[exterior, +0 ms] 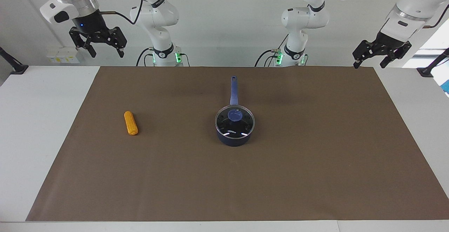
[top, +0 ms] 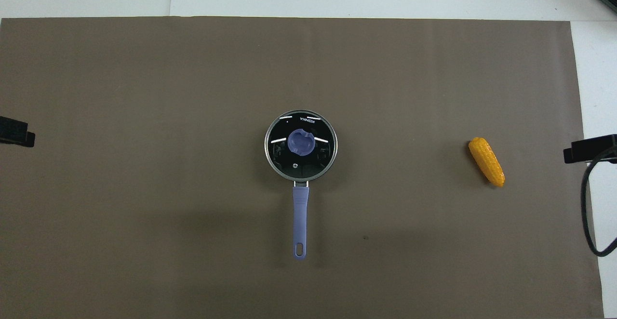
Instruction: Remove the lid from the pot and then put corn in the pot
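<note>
Mid-worktop sits the pot (exterior: pixel 234 138), the lid (exterior: pixel 235 121) on it, handle toward the robots. Corn (exterior: pixel 131 123) lies toward the right arm's end. Both the left gripper (exterior: pixel 372 57) and right gripper (exterior: pixel 103 46) wait raised, jaws released, holding nothing.

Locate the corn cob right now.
The corn cob lies on the brown mat toward the right arm's end of the table, level with the lidded pot and well apart from it.
</note>
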Tool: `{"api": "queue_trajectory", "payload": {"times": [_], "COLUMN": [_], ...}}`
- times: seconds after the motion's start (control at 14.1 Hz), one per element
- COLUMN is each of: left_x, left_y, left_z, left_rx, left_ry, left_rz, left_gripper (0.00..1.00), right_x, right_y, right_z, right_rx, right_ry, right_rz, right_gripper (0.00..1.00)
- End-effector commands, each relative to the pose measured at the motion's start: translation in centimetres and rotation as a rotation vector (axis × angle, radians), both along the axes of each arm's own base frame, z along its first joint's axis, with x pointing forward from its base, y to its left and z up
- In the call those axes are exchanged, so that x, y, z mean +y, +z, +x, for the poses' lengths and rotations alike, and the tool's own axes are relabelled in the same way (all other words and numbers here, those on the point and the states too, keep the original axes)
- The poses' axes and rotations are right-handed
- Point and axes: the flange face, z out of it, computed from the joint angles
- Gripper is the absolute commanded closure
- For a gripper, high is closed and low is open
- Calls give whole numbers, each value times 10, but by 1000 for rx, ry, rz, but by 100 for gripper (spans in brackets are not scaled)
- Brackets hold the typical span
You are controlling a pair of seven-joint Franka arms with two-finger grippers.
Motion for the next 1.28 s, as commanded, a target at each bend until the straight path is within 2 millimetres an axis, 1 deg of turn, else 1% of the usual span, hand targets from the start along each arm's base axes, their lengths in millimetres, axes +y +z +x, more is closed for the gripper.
{"api": "queue_trajectory", "payload": {"times": [0.0, 0.35, 0.78, 0.92, 1.06, 1.2], "left_x": [1, -3, -9, -23, -31, -44], "left_y": [4, 4, -3, -10, -16, -23], "left_z": [-6, -6, -8, -7, -7, -7], "left_rx": [14, 9, 21, 30, 35, 44], "left_ry": [-14, -22, -32, -56, -70, -89], "left_rz": [9, 9, 7, 8, 8, 9], "left_gripper": [0, 0, 0, 0, 0, 0], "right_x": [-1, -1, -1, -1, -1, -1], "right_y": [2, 2, 2, 2, 2, 2], "right_z": [-3, -3, -3, -3, -3, -3], "right_rx": [-6, -6, -6, -6, -6, -6], "right_ry": [13, 13, 13, 13, 11, 13], "right_rz": [19, 19, 19, 19, 19, 19], "right_gripper": [0, 0, 0, 0, 0, 0]}}
